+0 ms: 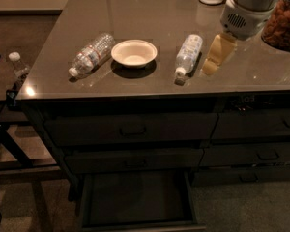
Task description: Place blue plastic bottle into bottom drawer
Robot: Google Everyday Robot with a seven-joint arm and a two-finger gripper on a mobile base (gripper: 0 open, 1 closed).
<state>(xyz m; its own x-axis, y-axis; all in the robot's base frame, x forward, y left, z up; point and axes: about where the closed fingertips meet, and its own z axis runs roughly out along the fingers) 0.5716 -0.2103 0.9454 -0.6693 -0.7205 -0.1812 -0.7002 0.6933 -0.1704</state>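
- A dim room, seen from above and in front of a dark grey cabinet with a glossy countertop (135, 88) and stacked drawers below it.
- The blue plastic bottle (188, 53) lies on its side on the countertop, right of centre. It has a pale blue-and-white label and a white cap.
- Its long axis runs roughly front to back. The cap points toward the front edge of the counter and the base points away, leaning slightly to the right of the view.
- The gripper (210, 65), tan in colour, hangs from a white wrist that enters from the upper right. It slants down toward the counter just beside the bottle, on the bottle's right in the view, about level with its lower half.
- The gripper holds nothing, as the bottle rests free on the counter. Whether it is set wide or narrow cannot be told.
- The bottle therefore lies a short way to the gripper's left in the view. A grasp would likely need to close across the bottle's width, at right angles to that front-to-back axis.
- The bottom drawer (137, 224) is pulled open below the left stack. Its dark interior is bare and lies well below and to the left of the bottle.
- A white bowl (134, 53) sits left of the bottle, and a clear ribbed bottle (92, 55) lies on its side beyond the bowl.
- A jar of brown contents (282, 23) stands at the right edge.
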